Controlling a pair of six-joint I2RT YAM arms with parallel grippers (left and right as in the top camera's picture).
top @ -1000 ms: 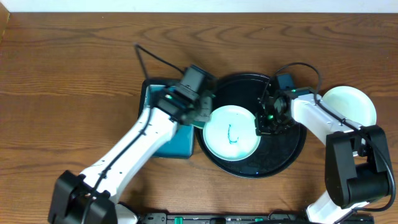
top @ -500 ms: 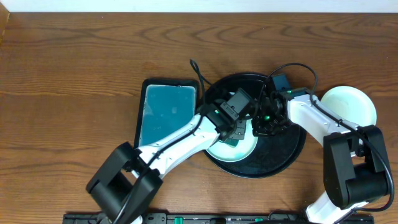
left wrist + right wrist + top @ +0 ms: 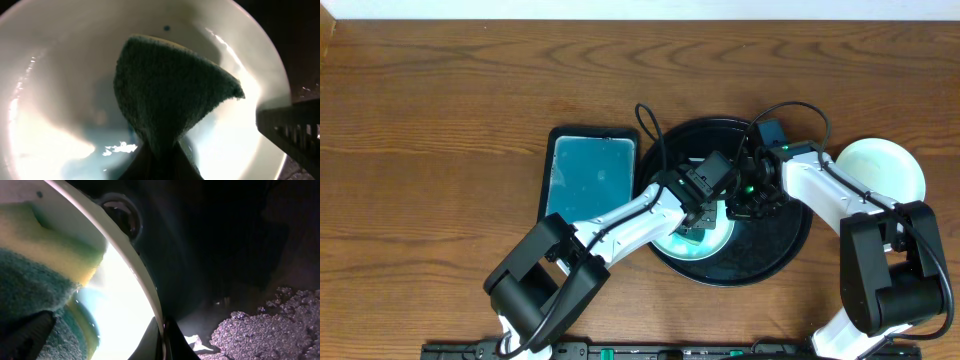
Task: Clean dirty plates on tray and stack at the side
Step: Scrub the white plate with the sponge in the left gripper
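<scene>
So, left gripper (image 3: 700, 212) is clamped on a fuzzy green-and-yellow sponge (image 3: 170, 95), pressing it into the glossy, pale round plate (image 3: 60, 75) on the round black tray (image 3: 785, 245); right gripper (image 3: 160, 337) pinches its rim.

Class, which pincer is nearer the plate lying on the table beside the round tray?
Right. The right pincer sits at the rim of the tray plate, left of the side plate; the left pincer is farther left, over the tray plate's middle.
</scene>
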